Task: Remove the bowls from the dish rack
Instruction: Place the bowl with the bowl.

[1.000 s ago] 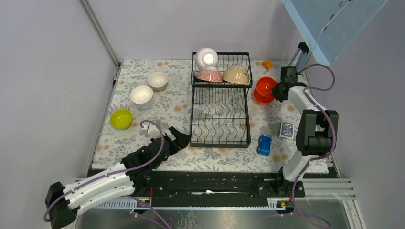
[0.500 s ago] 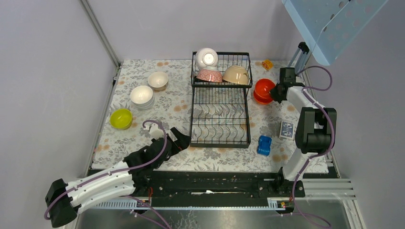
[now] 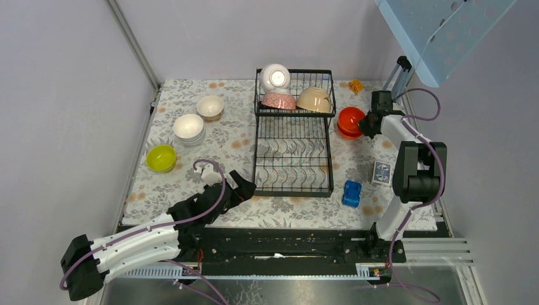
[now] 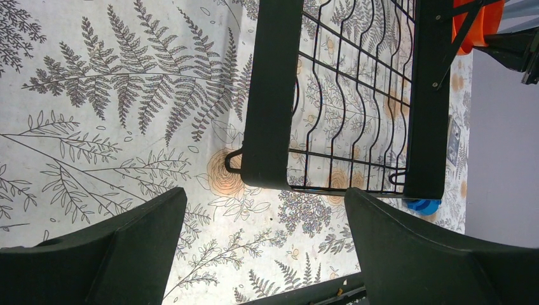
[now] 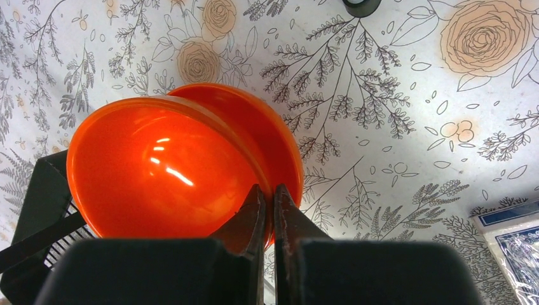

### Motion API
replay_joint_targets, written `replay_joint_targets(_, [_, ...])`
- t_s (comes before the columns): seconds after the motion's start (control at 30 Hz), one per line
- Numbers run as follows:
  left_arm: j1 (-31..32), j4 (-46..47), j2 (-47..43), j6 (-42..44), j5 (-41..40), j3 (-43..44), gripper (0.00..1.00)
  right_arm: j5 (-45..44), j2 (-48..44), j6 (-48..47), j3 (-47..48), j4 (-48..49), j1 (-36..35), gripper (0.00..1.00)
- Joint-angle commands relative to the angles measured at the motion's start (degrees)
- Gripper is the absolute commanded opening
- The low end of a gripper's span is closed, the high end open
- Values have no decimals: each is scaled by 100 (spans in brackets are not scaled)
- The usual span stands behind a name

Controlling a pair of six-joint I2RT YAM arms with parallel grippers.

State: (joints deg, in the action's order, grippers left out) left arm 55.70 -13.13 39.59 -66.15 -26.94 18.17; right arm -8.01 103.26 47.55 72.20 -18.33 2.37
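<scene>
Pinching the rim of a shiny round orange bowl (image 5: pixel 165 171), the right gripper (image 5: pixel 267 213) is clamped tight. The left gripper (image 4: pixel 264 190) gapes wide just beside the black wire dish rack (image 4: pixel 270 95).

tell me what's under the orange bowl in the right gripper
A second orange bowl lies beneath the orange bowl that the right gripper pinches by its rim. Only a crescent of it shows; the rest, and whether the two touch, is covered.
</scene>
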Motion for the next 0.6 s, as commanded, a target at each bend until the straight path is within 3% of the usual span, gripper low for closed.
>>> replay_joint_targets(0.0, [11, 260, 6, -65, 33, -6, 99, -78, -18, -69, 118, 46, 18, 4])
replay_joint_targets(0.57, [11, 267, -33, -100, 48, -77, 99, -53, -45, -112, -20, 31, 18, 26])
